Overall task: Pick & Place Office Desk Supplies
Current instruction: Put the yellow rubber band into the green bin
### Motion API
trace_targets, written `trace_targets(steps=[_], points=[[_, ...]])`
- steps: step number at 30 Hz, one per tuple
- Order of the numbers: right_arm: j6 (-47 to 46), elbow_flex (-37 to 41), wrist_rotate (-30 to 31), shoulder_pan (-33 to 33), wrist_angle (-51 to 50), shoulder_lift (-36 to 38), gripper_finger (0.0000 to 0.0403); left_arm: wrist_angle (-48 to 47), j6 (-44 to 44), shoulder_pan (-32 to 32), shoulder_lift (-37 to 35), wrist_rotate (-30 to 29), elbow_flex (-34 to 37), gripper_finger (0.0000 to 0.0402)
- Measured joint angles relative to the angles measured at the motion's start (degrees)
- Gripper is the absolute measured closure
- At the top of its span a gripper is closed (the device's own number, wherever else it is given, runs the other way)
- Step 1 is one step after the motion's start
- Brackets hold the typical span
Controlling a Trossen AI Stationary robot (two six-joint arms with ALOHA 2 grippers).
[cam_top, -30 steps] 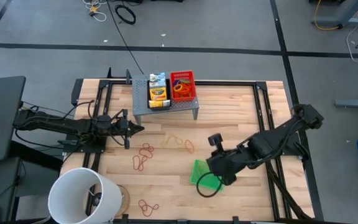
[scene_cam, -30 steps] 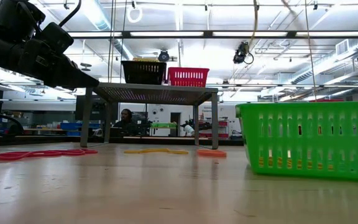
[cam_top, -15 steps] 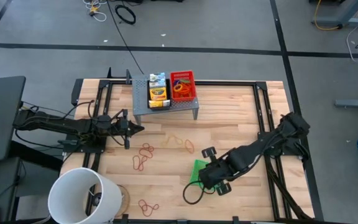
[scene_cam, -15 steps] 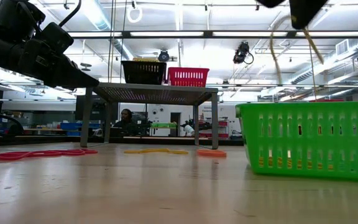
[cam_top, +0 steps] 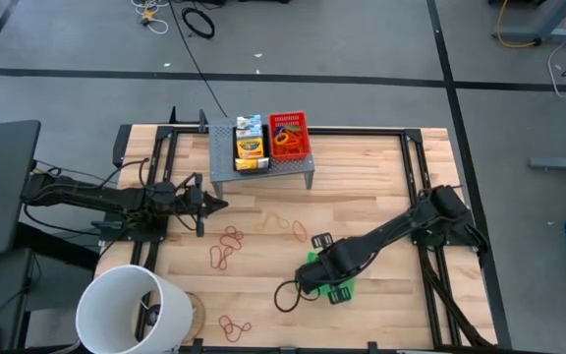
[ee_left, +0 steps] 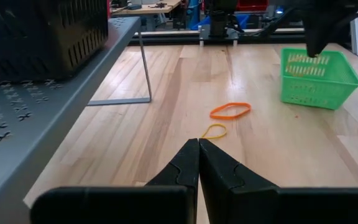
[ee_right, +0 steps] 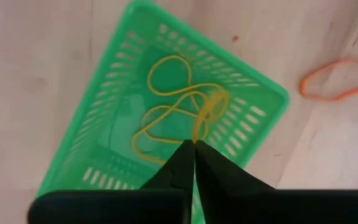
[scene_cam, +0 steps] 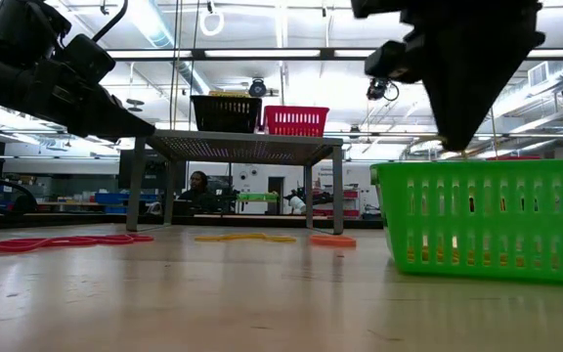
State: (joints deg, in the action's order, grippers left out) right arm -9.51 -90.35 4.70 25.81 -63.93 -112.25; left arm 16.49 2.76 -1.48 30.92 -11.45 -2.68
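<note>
While askew to table edges, green mesh tray (ee_right: 166, 112), long axis diagonal.

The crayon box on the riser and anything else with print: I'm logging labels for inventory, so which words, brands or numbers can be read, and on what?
Crayon box: dark print on its yellow front, too small to read.
Packets behind the crayon box: pale print, too blurred to read.
Red tray, green tray, grey riser: no text visible.
Nothing can be quoted.
</note>
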Motion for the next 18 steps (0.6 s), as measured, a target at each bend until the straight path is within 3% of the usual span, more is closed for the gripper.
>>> trace_targets(steps=[9,13,18], points=[[0.60,0.00,9.06,-0.63,0.26,0.24,0.0257,-0.01,0.00,0.02,-0.02,-0.05,0.00,0.0387],[1.39,0.00,8.77,-1.98,1.09,0.23,0.0215,0.00,0.00,0.02,0.00,-0.05,0.00,0.0387],[2.85,0.00,5.67,-2.73,1.32,0.24,0.0198,0.00,0.00,0.02,-0.02,-0.05,0.00,0.0387]])
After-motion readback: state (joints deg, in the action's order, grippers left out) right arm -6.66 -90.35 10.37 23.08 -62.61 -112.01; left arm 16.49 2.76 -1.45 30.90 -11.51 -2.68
